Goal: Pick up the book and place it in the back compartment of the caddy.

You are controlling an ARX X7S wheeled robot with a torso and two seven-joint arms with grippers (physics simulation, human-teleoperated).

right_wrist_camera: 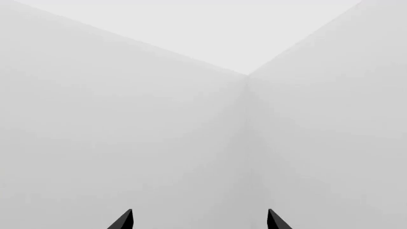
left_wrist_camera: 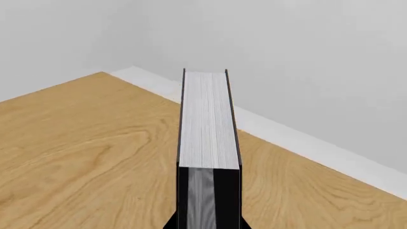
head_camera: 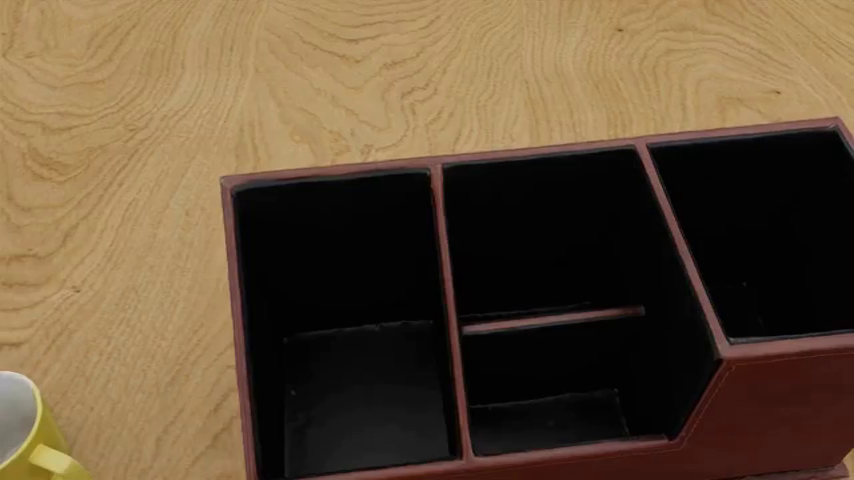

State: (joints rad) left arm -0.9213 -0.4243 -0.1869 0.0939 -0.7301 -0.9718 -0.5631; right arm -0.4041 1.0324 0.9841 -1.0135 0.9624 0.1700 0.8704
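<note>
The black hardcover book (left_wrist_camera: 207, 119) sticks out from my left gripper (left_wrist_camera: 208, 225), white page edges facing the camera. That gripper is shut on the book's black covers, held in the air above a wooden table. The dark red-brown caddy (head_camera: 340, 172) fills the head view, with a black interior and four cells. Its back compartment (head_camera: 547, 415) is the taller cell above the thin cross divider (head_camera: 554, 319) in the middle strip, and it holds nothing. My right gripper (right_wrist_camera: 199, 220) is open and faces bare walls. Neither gripper nor the book shows in the head view.
A yellow-and-white mug (head_camera: 27, 440) stands at the head view's lower left, beside the caddy. The caddy rests on a wooden table (head_camera: 267, 90). A white skirting board (left_wrist_camera: 305, 140) and grey walls lie beyond the book in the left wrist view.
</note>
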